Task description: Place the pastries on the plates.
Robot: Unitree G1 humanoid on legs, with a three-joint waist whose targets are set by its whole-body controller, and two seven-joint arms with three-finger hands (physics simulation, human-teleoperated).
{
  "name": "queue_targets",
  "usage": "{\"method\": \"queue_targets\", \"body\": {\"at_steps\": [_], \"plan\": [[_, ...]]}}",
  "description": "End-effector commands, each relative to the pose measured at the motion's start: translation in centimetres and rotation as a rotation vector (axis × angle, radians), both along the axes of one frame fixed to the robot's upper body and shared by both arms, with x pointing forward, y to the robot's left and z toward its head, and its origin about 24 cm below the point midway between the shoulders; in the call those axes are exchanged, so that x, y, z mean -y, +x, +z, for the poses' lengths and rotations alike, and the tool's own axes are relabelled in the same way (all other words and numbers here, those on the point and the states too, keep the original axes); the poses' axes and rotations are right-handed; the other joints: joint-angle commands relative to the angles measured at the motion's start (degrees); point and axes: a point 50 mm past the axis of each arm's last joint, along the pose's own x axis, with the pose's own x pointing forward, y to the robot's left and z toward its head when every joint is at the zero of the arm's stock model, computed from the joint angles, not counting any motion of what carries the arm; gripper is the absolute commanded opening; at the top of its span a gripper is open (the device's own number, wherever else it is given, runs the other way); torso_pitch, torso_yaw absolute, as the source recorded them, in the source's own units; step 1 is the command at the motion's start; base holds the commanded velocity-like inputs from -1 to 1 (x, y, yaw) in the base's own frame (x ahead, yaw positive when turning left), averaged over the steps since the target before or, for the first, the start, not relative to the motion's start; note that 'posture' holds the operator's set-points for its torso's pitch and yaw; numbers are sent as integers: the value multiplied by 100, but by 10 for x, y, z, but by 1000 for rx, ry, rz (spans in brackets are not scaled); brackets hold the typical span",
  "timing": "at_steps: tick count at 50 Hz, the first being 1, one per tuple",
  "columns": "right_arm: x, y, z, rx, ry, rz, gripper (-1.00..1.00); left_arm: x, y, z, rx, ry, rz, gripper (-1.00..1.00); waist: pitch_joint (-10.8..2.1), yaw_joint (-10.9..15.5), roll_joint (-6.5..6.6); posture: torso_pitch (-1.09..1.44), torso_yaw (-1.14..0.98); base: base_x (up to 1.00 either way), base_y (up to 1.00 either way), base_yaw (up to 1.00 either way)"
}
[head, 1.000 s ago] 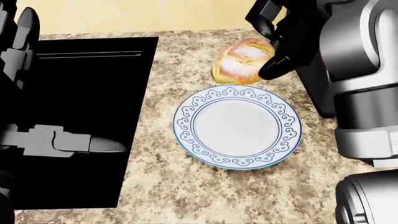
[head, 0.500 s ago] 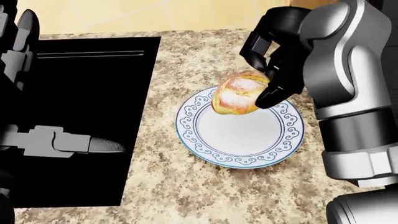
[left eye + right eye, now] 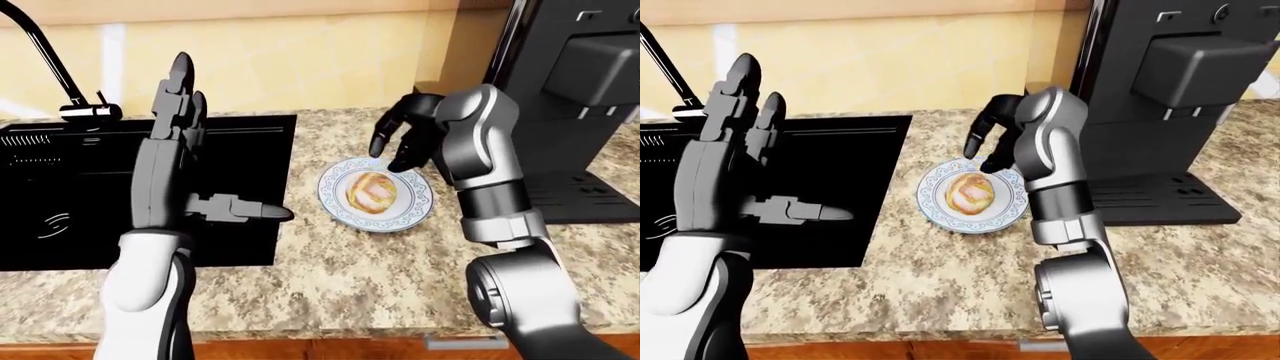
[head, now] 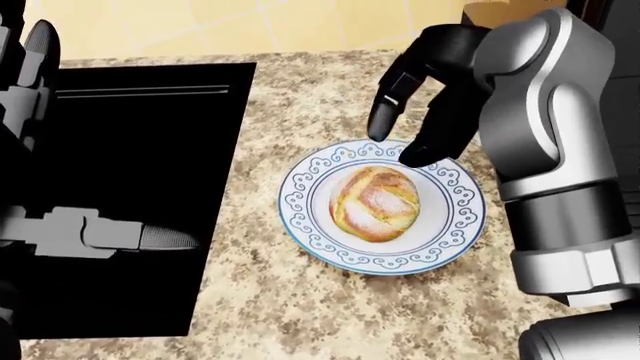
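Nearest, the left hand (image 3: 175,150) stands raised over the sink (image 3: 60,195), fingers spread, holding nothing. Further in, on the worktop (image 4: 300,315), the pastry (image 4: 374,202) lies inside the plate (image 4: 455,225), its long axis running toward the top of the head view. Just beyond it the right hand (image 4: 415,105) hangs open and empty, fingertips above the plate's upper rim, clearly the farther hand. I see only 1 plate and 1 pastry.
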Motion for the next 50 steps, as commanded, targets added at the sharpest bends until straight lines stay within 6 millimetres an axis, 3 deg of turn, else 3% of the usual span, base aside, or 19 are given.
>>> {"method": "queue_targets", "body": {"at_steps": [1,8,15,21,27,38,42,47,50], "plan": [[-3,-2,22,85,-3,13,-18,0,-5,11,75,7,2,100,-106,3,-7,-20,0,0,0,0],[-3,-3,24,84,-5,19,3,0,-5,12,74,9,3,100,-106,2,-9,-20,0,0,0,0],[-3,-4,29,86,3,18,100,0,-4,14,78,10,5,100,-100,3,-9,-20,0,0,0,0],[-4,-11,47,117,16,25,100,0,-4,14,78,10,5,100,-80,1,-6,-20,0,0,0,0],[-12,-25,85,193,38,56,100,-1,-4,13,77,6,8,100,-35,-10,9,-20,0,0,0,0],[-21,-69,139,351,66,94,100,-1,-4,12,76,8,9,100,60,-16,-1,-20,0,0,0,0],[-21,-93,158,420,90,88,100,-1,-4,13,78,6,8,100,108,-20,8,-20,0,0,0,0],[-20,-117,161,474,138,71,100,-2,-4,15,80,8,11,100,173,-22,4,-20,0,0,0,0],[-19,-120,160,510,153,65,100,-1,-4,16,81,13,9,100,196,-25,4,-20,0,0,0,0]]}}
